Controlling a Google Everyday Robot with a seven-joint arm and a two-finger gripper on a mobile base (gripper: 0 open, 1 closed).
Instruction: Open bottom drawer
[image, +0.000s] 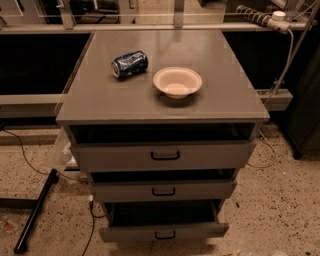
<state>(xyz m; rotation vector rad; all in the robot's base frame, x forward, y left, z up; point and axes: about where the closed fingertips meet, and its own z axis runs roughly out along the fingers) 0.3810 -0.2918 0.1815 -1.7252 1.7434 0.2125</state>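
1. Evidently drawn out, the narrow grey metal bottom drawer (200, 231) sits lowest of three at the foot of the cabinet. Its front stands forward, with a dark cavity showing behind it.
2. The small black rectangular loop handle (165, 235), centred on that front, is judged one sensible hold, taken across its bar.
3. Handling, as a judgement: the drawer is stiff sheet metal and not fragile. Its smooth face offers no purchase. It should slide straight on its runners, so any pull should be level. Its load cannot be seen.
4. The claw (240, 253) shows only as a pale sliver at the lower edge of the view, right of the drawer and apart from the handle. Whether it is spread or pressed together cannot be told.
5. The grey bench (210, 107) carries a blue drink can (129, 63) lying on its side and a cream round bowl (177, 81).
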